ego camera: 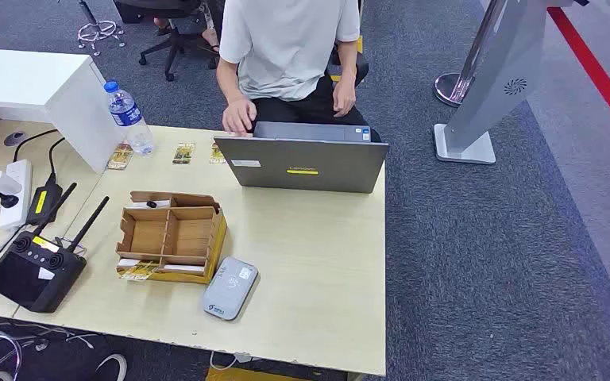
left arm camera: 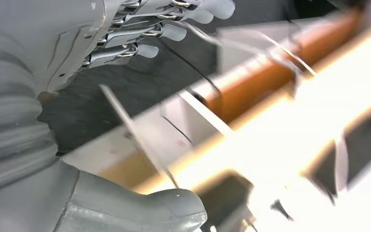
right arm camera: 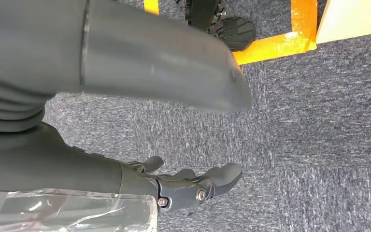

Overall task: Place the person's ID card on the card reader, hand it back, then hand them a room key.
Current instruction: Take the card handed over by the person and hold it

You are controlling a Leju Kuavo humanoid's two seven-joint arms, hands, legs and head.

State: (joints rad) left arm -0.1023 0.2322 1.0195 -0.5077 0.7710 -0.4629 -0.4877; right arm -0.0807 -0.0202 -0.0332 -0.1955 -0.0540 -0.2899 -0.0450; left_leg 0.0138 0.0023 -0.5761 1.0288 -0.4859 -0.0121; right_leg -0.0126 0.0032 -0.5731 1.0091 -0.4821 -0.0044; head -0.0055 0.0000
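Step status: nothing begun, as I judge it — my left hand point(left arm camera: 140, 34) hangs below the table edge with fingers apart and holding nothing, my right hand point(right arm camera: 193, 186) hangs over the carpet, also released and empty. Card reader point(ego camera: 229, 288) lies grey at the near edge of the table point(ego camera: 318, 262), just beside the wooden card organizer point(ego camera: 171, 235); I cannot make out an ID card, so my next move calls for raising a hand towards the person point(ego camera: 286, 48). Obstacles: the open laptop point(ego camera: 302, 163) between us, water bottle point(ego camera: 129, 117) and antennaed controller point(ego camera: 38, 266) to the left.

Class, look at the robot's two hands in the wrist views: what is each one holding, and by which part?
Nothing is held. The left hand hangs with fingers apart and empty; the right hand hangs empty above the carpet.
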